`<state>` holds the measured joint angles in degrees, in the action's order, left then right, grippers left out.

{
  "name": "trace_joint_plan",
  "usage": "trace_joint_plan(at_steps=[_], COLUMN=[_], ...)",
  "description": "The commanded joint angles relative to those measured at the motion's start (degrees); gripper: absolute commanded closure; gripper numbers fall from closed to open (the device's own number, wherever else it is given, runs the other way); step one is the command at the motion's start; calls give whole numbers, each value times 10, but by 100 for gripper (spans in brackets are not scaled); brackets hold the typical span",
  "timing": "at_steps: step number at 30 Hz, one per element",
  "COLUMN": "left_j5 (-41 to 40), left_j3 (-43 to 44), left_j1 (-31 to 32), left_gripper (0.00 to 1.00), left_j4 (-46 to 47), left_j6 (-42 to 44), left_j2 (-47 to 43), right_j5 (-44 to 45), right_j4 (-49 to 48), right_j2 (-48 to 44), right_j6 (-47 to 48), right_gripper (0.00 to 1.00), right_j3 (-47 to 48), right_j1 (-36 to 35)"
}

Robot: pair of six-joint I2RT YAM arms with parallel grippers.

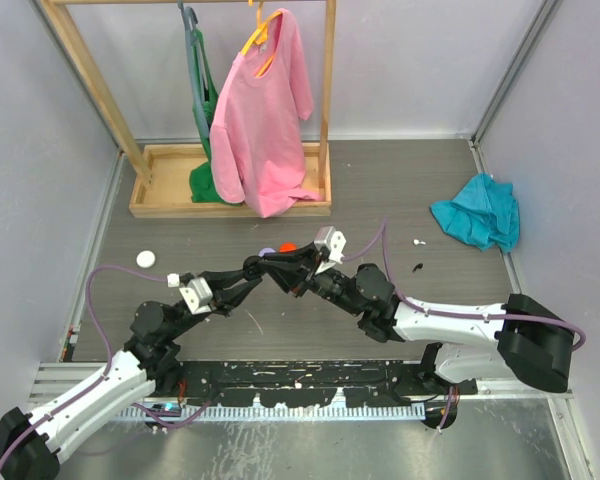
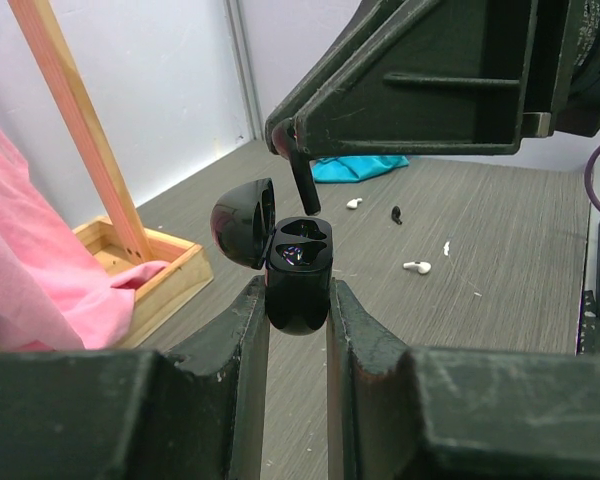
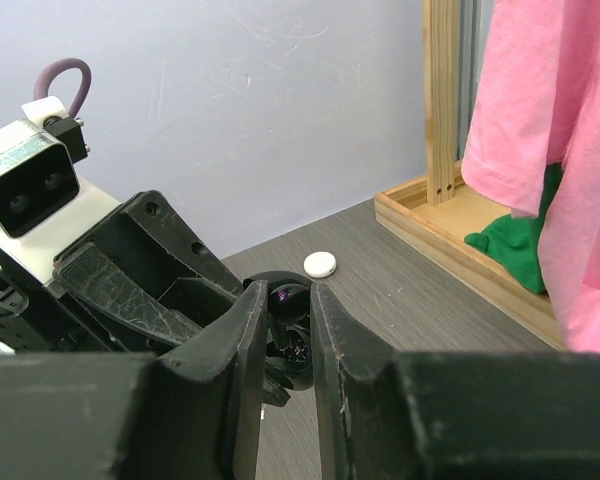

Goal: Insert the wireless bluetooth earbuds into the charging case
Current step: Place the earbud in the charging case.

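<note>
Over grey table [image 2: 500, 250], right gripper [image 3: 288, 298] pinches earbud [image 2: 305, 187] above case [image 2: 300, 262] clamped in left gripper [image 2: 298, 292].

Arms angled inward, left pincer [image 2: 298, 295] clamping charging case [image 2: 300, 252], right pincer [image 3: 288, 298] pinching dark earbud [image 2: 305, 187] above

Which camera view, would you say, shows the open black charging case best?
Left wrist: the charging case sits close up, lid open, both sockets visible. Right wrist shows only a sliver between its fingers; top external barely shows it.
</note>
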<state>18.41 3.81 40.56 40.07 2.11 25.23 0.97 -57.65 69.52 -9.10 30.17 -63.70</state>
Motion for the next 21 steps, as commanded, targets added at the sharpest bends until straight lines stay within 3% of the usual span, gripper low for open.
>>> trace_joint_plan(at_steps=[1,21], left_j5=[1,-12], left_j3=[3,-1], left_j1=[2,2], left_gripper=[100,100], left_j4=[41,42], left_j6=[-6,-11], left_j2=[-9,-22], right_j5=[4,-7], right_j4=[-47,-85], right_j2=[5,16], right_j6=[1,-32], right_gripper=[80,78], right_j3=[-3,-32], right_j1=[-6,-13])
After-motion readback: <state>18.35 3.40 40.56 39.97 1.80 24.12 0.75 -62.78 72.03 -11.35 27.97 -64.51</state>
